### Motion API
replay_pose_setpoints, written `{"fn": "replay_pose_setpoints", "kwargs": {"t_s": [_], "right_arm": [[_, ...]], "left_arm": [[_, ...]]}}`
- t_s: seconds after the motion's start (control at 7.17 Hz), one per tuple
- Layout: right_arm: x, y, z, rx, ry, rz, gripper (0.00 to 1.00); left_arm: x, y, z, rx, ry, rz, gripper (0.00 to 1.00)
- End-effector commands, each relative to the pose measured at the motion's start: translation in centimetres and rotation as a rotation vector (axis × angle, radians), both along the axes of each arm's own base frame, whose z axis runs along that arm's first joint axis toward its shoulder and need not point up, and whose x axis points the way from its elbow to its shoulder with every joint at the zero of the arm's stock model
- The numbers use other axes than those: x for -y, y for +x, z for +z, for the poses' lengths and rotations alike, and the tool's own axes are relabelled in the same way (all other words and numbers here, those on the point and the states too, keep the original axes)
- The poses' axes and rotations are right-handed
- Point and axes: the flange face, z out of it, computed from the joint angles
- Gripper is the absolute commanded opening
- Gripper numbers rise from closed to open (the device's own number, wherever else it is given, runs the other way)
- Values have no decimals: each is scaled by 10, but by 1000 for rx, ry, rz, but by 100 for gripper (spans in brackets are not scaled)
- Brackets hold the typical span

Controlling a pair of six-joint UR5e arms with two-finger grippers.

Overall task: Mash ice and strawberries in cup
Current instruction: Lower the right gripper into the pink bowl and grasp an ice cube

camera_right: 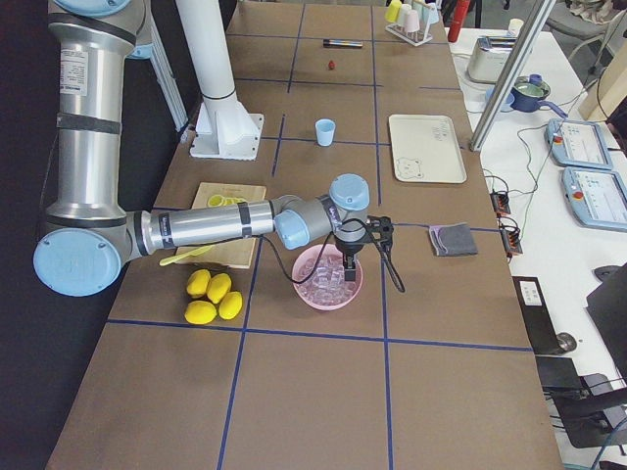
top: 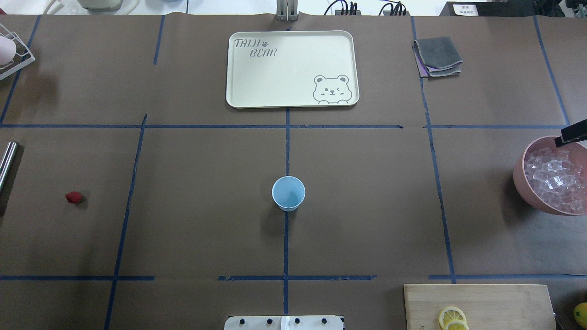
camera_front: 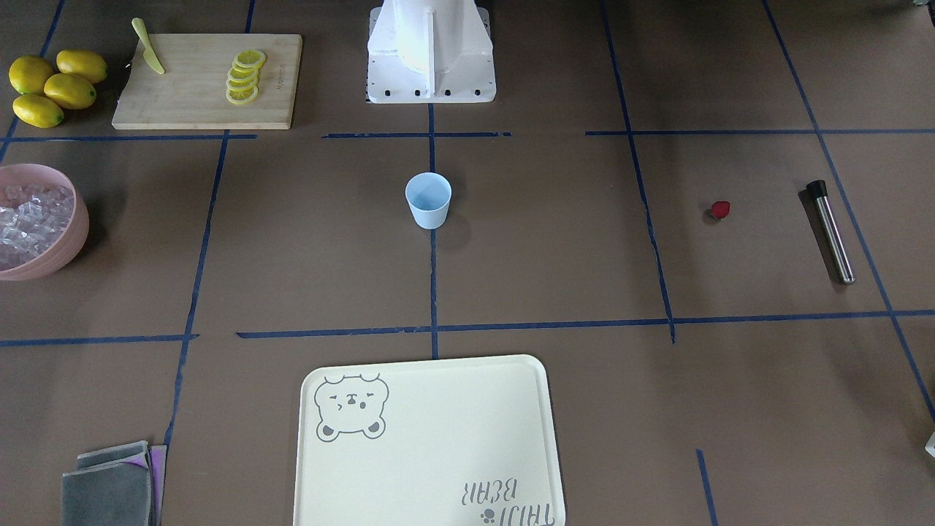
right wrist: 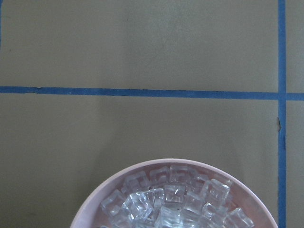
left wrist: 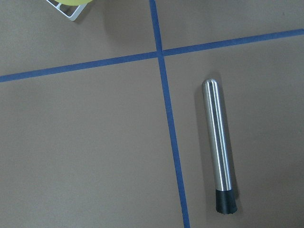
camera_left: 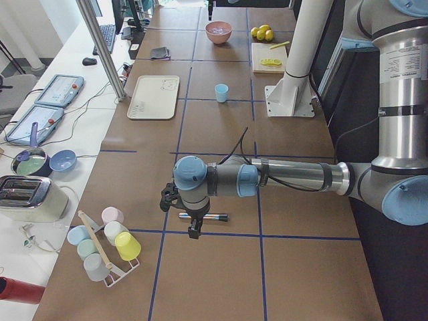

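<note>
cup [camera_front: 429,201]: upright mid-table on the centre tape line; only its blue floor shows inside
strawberry [camera_front: 720,210]: lying on the table on the robot's left side, between cup and muddler [camera_front: 831,232], nearer the muddler, well apart from the cup
ice [camera_front: 25,223]: heaped in the pink bowl [camera_front: 71,250] at the robot's right end of the table, well apart from the cup
left claw [camera_left: 194,231]: pointing down by the muddler; can't tell if it's open or closed
right claw [camera_right: 350,266]: pointing down over the bowl's ice, not touching it; can't tell if it's open or closed
muddler: steel rod with a black tip, lying flat just beside a tape line
tray [camera_front: 431,453]: cream, bear print, on the operators' side of the cup
board [camera_front: 190,95]: holds lemon slices [camera_front: 245,77] and a yellow knife [camera_front: 148,47]
lemons [camera_front: 55,88]: four, just beside the board
cloths [camera_front: 109,486]: grey, stacked, near the tray
</note>
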Motion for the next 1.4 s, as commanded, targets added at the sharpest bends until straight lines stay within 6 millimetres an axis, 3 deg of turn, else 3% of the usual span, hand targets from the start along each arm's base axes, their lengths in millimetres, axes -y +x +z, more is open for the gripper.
{"fn": "replay_pose_setpoints", "kwargs": {"t_s": [0.0, 0.42, 0.7, 0.98, 1.26], "right_arm": [[-7, -25, 11, -25, -1, -31, 91], [-8, -41, 31, -41, -31, -67, 82], [-10, -42, 36, -43, -38, -74, 79], [-8, -42, 35, -42, -35, -74, 60], [-2, -46, 38, -44, -39, -76, 52]], "left_arm": [[0, 0, 0, 0, -1, -1, 100], [0, 0, -1, 2, 4, 1, 100], [1, 0, -1, 2, 6, 1, 100], [0, 0, -1, 2, 4, 1, 100], [0, 0, -1, 2, 4, 1, 100]]}}
